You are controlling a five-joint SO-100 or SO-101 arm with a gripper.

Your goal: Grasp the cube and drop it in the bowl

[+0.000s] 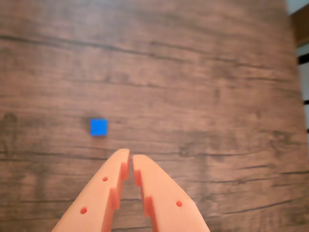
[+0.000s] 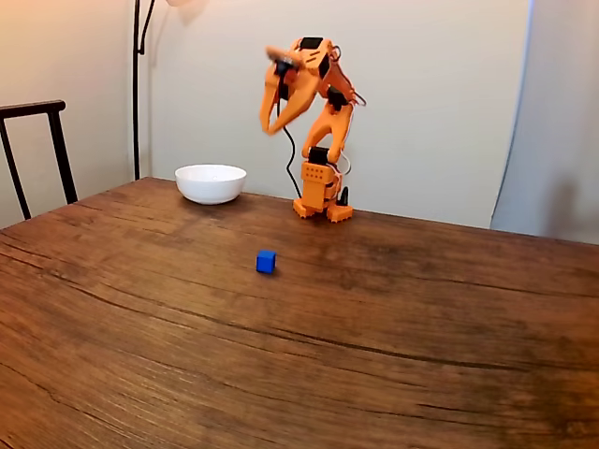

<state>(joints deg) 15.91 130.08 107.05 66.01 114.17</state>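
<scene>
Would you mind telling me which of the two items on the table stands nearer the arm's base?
The white bowl; it sits beside the orange base at the far edge, while the blue cube lies mid-table.

Arm raised over the wooden surface (image 2: 393,337)

The jaws hang high above the surface; the blue cube (image 2: 267,262) lies well below them, the white bowl (image 2: 211,183) below and left.

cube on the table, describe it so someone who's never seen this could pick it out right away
In the fixed view, start at the orange arm standing at the far edge of the wooden table, with the white bowl to its left. Come toward the camera from the arm's base to the cube, alone on bare wood. It is the one small, solid blue thing, far smaller than the bowl.
</scene>
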